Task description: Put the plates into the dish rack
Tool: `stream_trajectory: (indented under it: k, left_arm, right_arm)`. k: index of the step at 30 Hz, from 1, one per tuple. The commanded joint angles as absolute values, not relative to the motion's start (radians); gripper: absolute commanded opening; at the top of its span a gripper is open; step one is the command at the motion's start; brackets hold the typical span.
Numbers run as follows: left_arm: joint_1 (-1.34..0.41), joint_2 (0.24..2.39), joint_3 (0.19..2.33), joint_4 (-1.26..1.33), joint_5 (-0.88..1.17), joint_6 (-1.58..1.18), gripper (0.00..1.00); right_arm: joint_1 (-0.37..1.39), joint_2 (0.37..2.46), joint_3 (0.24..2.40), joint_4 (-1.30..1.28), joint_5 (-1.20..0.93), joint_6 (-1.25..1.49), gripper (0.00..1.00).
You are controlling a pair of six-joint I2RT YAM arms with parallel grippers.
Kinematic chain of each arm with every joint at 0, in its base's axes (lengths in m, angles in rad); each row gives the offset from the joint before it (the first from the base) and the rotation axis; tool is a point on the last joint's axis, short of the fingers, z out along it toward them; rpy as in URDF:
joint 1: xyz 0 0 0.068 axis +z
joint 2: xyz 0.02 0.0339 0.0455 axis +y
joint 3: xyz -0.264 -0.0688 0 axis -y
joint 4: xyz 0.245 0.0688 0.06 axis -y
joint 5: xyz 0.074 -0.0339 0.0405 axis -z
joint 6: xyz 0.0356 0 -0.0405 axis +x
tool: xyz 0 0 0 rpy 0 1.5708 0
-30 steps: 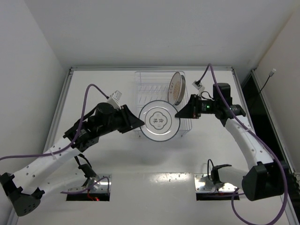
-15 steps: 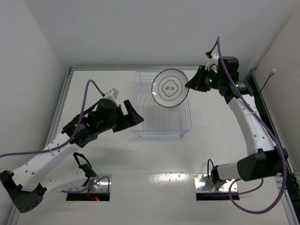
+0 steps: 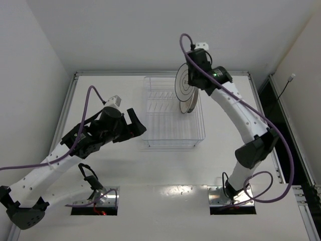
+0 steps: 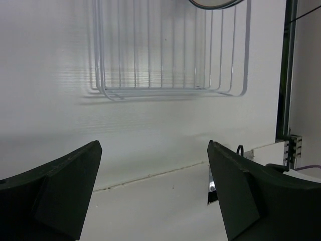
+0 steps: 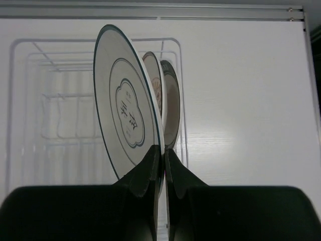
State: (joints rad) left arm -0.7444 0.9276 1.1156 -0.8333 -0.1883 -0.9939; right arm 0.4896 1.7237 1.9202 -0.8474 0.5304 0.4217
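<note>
**Inspection: one plate in grasp at the dish rack, two plates racked**

Right end effector [image 5: 161,150]: clenched on the rim of the plate with the centre drawing [image 5: 125,105]. The two fingers [image 5: 145,170] pinch the plate's near edge from either side. The plate stands on edge, rising straight up from the fingertips, with its decorated face turned to the left of the end effector in the wrist view. From overhead it hangs over the far right part of the dish rack [image 3: 150,115]. Whether its lower edge is seated between the tines [image 5: 65,115] cannot be confirmed from either view.

Just to the right of the held plate, and slightly beyond the fingertips, two more plates stand upright inside the rack. The brown-faced plate [image 5: 156,83] is closest to the held one. The third plate [image 5: 172,108] is directly behind it, close against the rack's right wall. The three are near-parallel and tightly spaced. The third plate's pattern is mostly hidden.

Left end effector [image 4: 153,145]: released, fingers spread wide with nothing between them. It sits well above the table [image 3: 165,170], on the left side of the rack and apart from it. The near wall of the rack lies ahead of the fingertips. A plate's lower edge shows at the top of that wrist view, beyond the wires.
</note>
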Motion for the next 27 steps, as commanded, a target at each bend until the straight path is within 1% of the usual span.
stream_trajectory:
  k: [1, 2, 5, 15, 22, 27]
  left_arm:
    - [-0.736, 0.923, 1.169, -0.854, -0.225, -0.956, 0.85]
    - [-0.736, 0.923, 1.169, -0.864, -0.225, -0.956, 0.85]
    - [-0.736, 0.923, 1.192, -0.873, -0.235, -0.946, 0.86]
    - [-0.736, 0.933, 1.221, -0.904, -0.235, -0.937, 0.86]
    - [-0.736, 0.943, 1.230, -0.913, -0.244, -0.937, 0.86]
    - [-0.736, 1.005, 1.316, -0.922, -0.235, -0.937, 0.86]
  right_arm:
    - [0.538, 1.779, 1.970, -0.874, 0.804, 0.397, 0.00]
    - [0.552, 1.802, 1.970, -0.874, 0.848, 0.397, 0.00]
    - [0.561, 1.833, 1.979, -0.874, 0.894, 0.388, 0.00]
    - [0.580, 1.945, 1.963, -0.801, 0.923, 0.348, 0.00]
    - [0.601, 2.078, 2.061, -0.801, 0.954, 0.330, 0.00]
    - [0.621, 2.167, 2.152, -0.864, 0.943, 0.353, 0.00]
